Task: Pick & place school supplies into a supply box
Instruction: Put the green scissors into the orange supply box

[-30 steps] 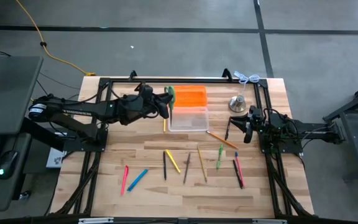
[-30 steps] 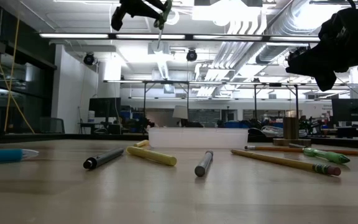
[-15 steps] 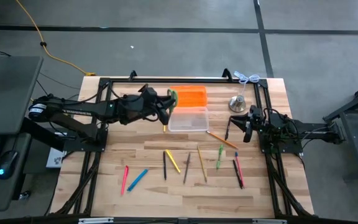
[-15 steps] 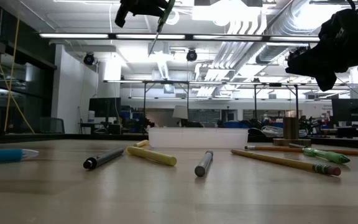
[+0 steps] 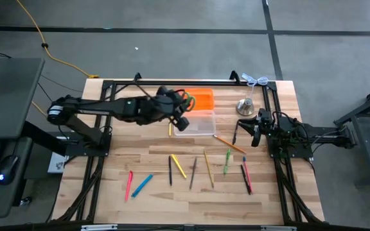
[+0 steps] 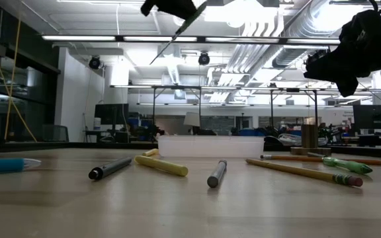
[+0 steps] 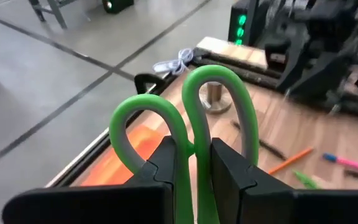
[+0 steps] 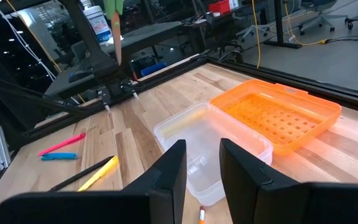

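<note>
left pincer (image 7: 194, 180) grasping scissors (image 7: 191, 118) (above supply box (image 5: 195, 122)) | right pincer (image 8: 201, 168): grip unclear

Overhead and table-level views share the clear box (image 5: 194, 122); wrist cameras look close.

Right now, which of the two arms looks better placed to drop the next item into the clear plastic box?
The left. Its gripper holds the green-handled scissors above the clear plastic box. The right gripper hangs off to the side and holds nothing.

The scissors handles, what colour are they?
Green; the scissors show best in the left wrist view, held by the left tool.
</note>
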